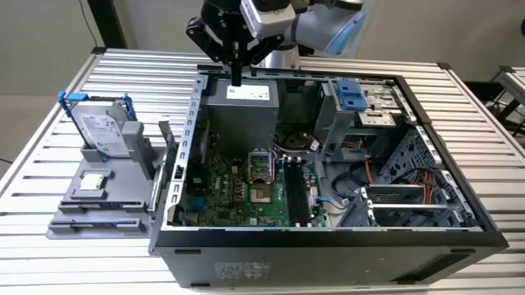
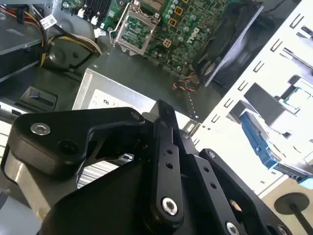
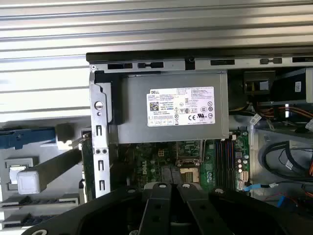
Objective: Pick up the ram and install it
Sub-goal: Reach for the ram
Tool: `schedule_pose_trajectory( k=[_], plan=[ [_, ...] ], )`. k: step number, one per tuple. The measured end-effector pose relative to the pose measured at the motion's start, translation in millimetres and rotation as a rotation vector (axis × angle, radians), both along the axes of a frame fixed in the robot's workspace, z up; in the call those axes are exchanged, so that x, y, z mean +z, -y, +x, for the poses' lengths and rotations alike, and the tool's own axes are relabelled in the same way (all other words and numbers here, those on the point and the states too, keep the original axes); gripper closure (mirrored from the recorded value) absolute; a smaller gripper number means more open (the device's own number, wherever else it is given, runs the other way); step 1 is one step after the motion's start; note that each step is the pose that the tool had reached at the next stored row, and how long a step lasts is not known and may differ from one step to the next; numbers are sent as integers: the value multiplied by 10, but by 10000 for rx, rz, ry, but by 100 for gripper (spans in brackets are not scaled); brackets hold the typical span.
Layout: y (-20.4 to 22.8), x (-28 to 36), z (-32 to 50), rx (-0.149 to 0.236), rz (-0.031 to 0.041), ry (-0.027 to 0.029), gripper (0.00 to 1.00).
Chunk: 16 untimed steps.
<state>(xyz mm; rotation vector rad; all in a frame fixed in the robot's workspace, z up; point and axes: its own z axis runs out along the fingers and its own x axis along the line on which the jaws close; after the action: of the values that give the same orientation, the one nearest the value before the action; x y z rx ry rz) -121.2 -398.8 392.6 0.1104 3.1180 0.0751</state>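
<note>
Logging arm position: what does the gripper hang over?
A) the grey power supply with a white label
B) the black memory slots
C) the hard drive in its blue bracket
A: in the exterior view the gripper sits above the grey power supply, whose white label faces the first wrist view.

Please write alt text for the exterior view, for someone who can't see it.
A robot arm's black gripper, fingers shut and holding nothing, hangs above the grey power supply inside an open computer case on a slatted metal table. On the exterior view's left, a grey holder carries a hard drive in a blue-handled bracket and a small square processor chip.
</note>
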Motion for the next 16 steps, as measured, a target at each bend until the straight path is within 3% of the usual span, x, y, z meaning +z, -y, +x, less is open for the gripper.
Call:
schedule_pose_trajectory(
  k=[10,16],
  plan=[
    [0,1,-4,-1,-1,0,100],
    [0,1,-59,64,3,-1,100]
  ],
)
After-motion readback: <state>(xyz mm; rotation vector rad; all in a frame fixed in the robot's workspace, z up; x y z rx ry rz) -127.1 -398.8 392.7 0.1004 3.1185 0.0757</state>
